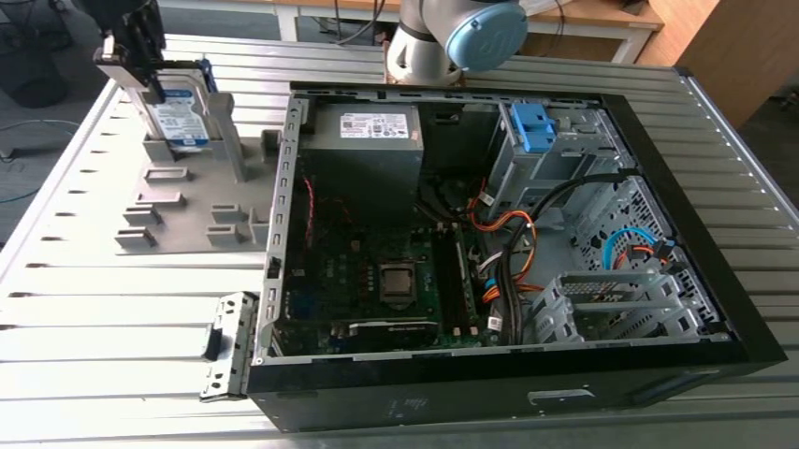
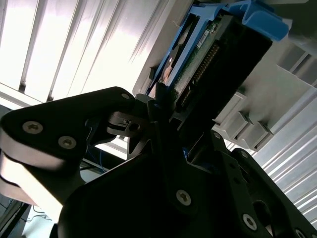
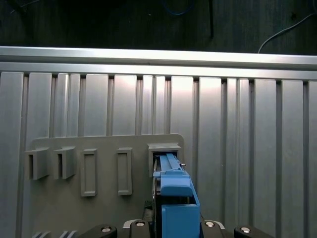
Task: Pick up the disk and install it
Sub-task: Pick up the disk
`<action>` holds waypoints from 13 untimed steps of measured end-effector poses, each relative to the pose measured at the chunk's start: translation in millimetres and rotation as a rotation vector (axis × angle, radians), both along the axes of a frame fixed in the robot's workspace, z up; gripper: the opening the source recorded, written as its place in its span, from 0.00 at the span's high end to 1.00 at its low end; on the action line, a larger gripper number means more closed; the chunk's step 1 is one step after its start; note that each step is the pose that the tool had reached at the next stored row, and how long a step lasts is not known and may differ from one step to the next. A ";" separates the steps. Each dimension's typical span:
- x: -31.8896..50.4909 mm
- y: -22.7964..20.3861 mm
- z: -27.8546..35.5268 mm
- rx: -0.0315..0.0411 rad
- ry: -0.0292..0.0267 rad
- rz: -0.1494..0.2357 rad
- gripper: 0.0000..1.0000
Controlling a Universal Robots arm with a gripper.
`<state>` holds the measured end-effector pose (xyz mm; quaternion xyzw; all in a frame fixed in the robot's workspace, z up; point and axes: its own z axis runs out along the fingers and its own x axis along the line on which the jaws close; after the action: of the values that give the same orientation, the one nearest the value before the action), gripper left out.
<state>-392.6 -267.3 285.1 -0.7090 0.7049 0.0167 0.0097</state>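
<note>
The black hand (image 1: 148, 75) clamps the top edge of the flat silver metal disk (image 1: 179, 117) with blue bracket, upright in a grey plastic rack (image 1: 187, 201) on the ribbed counter (image 1: 112, 309). Likely rigid, dense, shock-sensitive; bracket edges suit gripping.

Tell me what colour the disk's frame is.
Blue. The disk's frame shows best in the first wrist view.

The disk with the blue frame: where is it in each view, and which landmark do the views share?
Exterior view: the disk stands upright in the grey holder, at the exterior view's upper left.
First wrist view: the disk end-on, in a slot of the holder.
Second wrist view: the disk edge-on, connector pins showing, holder behind it.
Shared landmark: the grey holder.
</note>
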 end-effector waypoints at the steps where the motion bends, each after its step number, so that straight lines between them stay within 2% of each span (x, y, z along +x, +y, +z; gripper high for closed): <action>1: 0.0 0.0 0.2 0.0001 -0.0001 0.000 0.64; 13: 0.0 0.0 4.3 0.0003 0.0000 0.000 0.64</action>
<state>-392.6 -267.3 289.4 -0.7090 0.7049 0.0168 0.0098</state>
